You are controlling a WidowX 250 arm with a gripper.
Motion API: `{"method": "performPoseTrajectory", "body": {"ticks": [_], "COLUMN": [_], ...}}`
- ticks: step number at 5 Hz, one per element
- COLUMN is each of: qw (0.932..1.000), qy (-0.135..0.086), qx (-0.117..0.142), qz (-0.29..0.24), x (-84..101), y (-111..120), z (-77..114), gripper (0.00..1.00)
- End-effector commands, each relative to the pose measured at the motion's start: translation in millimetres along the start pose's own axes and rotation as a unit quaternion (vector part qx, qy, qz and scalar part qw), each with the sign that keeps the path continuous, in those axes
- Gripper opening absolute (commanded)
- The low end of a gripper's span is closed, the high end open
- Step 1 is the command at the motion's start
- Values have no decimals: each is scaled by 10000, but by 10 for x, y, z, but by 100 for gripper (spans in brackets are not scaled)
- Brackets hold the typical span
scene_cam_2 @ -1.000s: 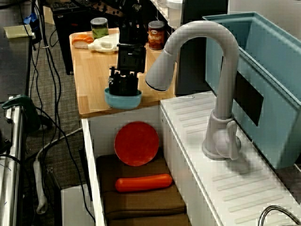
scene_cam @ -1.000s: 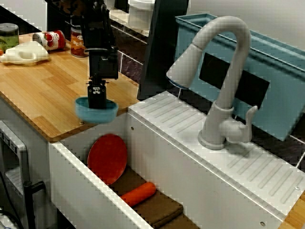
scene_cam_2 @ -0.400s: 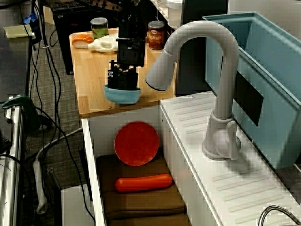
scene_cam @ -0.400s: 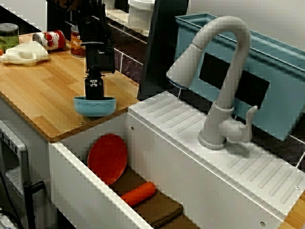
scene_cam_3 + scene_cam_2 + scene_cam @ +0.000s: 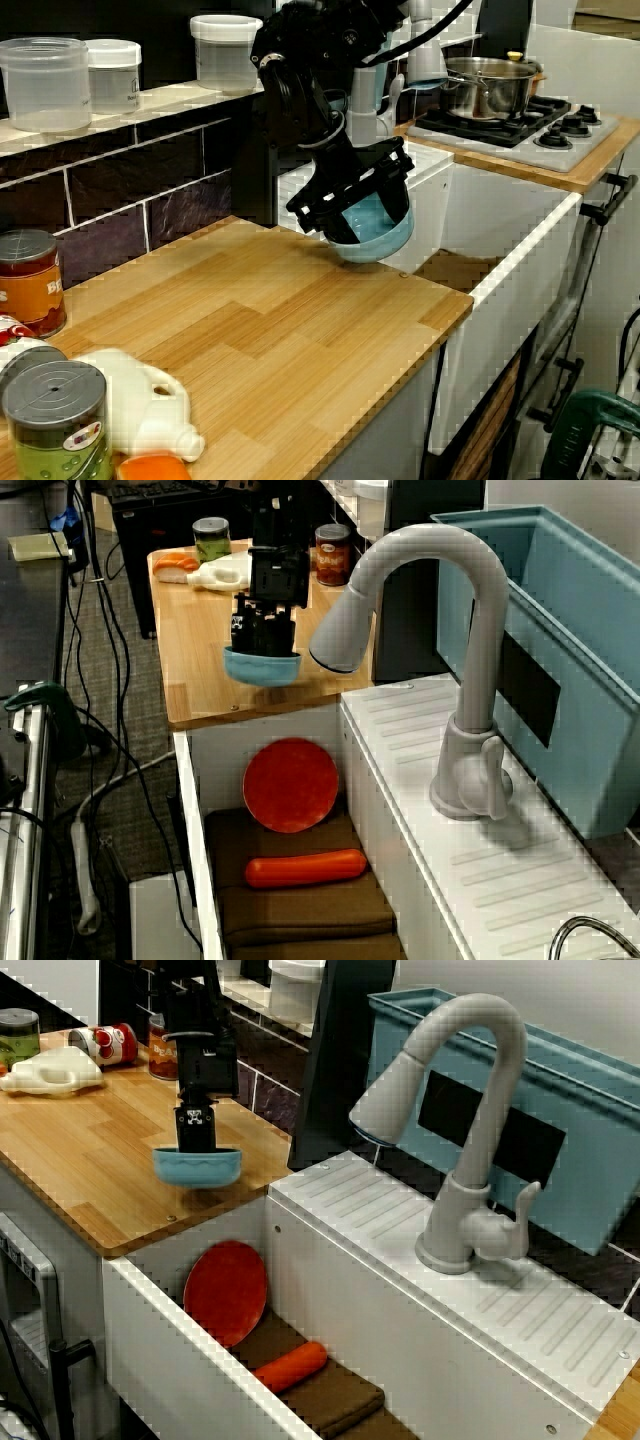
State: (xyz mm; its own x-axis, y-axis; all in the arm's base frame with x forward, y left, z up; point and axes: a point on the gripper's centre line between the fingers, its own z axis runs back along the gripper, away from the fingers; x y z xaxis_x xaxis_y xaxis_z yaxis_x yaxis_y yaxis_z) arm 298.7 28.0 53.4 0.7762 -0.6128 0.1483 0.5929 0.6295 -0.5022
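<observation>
End effector (image 5: 196, 1140) hung above the wooden counter (image 5: 90, 1165), near its edge beside the sink (image 5: 340, 1290). Its fingers were spread against the inside of a blue bowl (image 5: 197, 1167), which hung from them, lifted off the counter and slightly tilted.
</observation>
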Motion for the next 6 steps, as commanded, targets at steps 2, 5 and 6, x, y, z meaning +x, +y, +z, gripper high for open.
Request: {"method": "performPoseTrajectory", "body": {"ticks": [2,5,6], "qw": [9970,9852,9783], "qy": [-500,-547,-468], "qx": [583,1621,2018], "qz": [69,63,-5], "x": [-96,-400,-451], "y": [88,183,159], "z": [828,1130,1082], "gripper": [100,100,100]}}
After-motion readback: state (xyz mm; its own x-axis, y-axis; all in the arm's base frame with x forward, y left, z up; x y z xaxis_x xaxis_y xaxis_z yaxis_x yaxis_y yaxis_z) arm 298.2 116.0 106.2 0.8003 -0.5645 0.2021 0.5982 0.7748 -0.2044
